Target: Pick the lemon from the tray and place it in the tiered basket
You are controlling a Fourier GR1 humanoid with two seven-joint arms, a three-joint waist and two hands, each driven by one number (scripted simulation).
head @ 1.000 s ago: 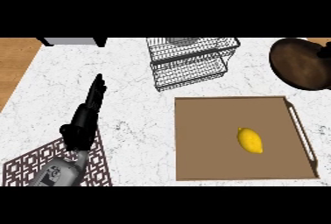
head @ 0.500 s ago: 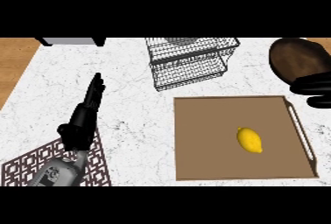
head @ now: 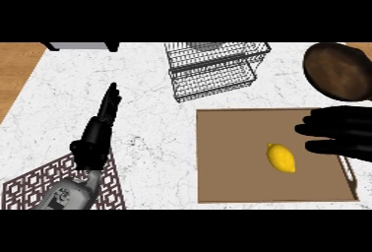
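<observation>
A yellow lemon (head: 281, 157) lies on the brown tray (head: 232, 157) at the right of the counter. My right hand (head: 341, 132) comes in from the right edge over the tray's right side, fingers spread and open, just right of and above the lemon, not touching it. The black wire tiered basket (head: 215, 69) stands behind the tray at the top centre. My left hand (head: 98, 130) rests open at the left, fingers straight and pointing away, holding nothing.
A dark brown round pan (head: 340, 71) sits at the back right, near the right hand. A patterned dark mat (head: 51, 182) lies under the left forearm at the lower left. The white marble counter meets a wooden floor edge at the far left.
The right hand has entered from the right edge and moved left and down over the tray toward the lemon. The lemon and the left hand have not moved.
</observation>
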